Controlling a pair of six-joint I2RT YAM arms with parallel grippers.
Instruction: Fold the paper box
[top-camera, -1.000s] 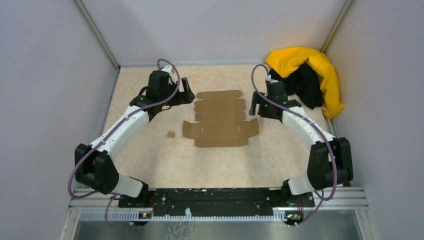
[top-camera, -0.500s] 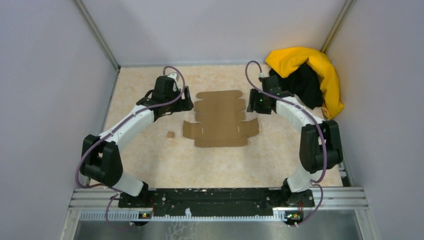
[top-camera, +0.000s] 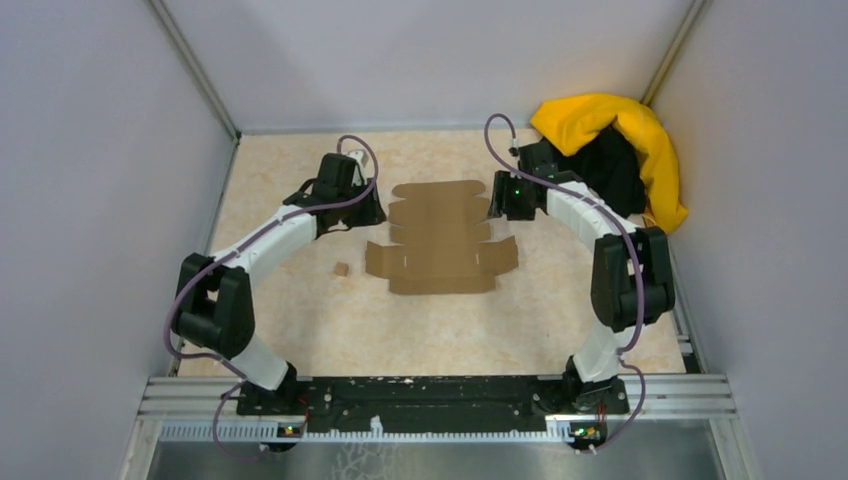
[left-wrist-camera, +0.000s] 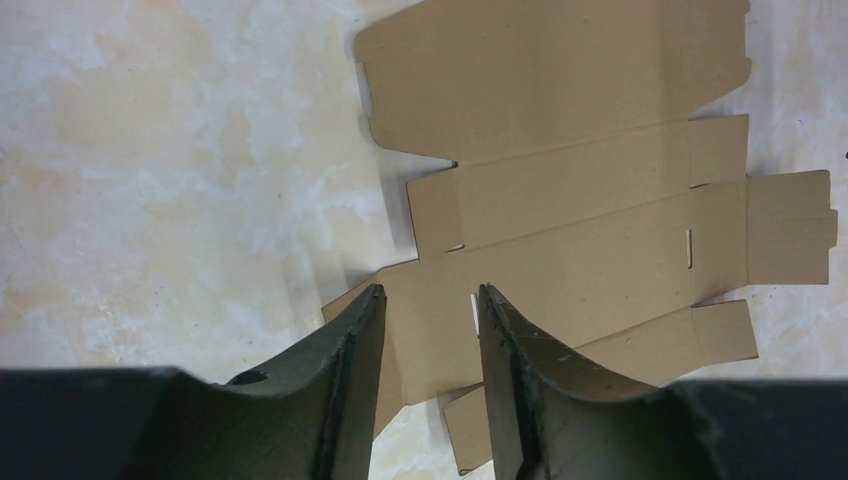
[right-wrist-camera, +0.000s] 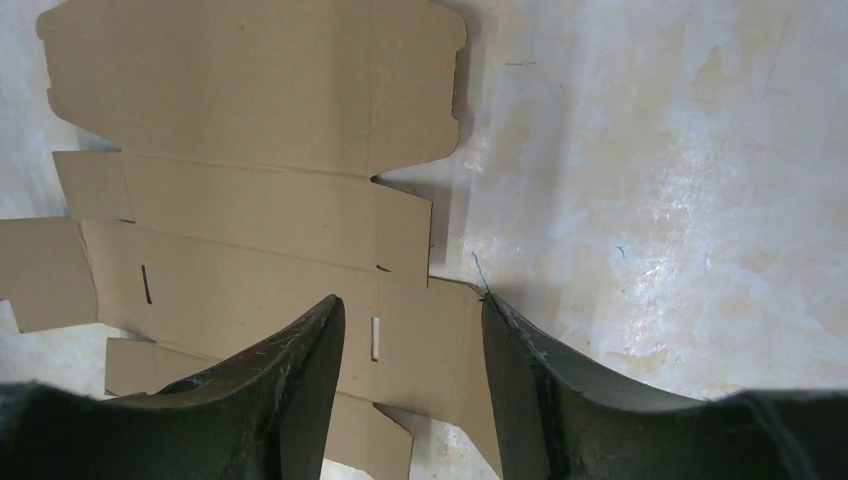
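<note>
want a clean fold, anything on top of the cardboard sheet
Nothing rests on the paper box, flat on the table. The left gripper and right gripper hang over its side edges. Its underside is hidden.

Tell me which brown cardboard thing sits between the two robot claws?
The big flat paper box with flaps and slits. The left gripper and right gripper flank it; the tiny cardboard scrap lies alone.

Left gripper (left-wrist-camera: 430, 292), right gripper (right-wrist-camera: 411, 300) low, half-open, facing each other.
</note>
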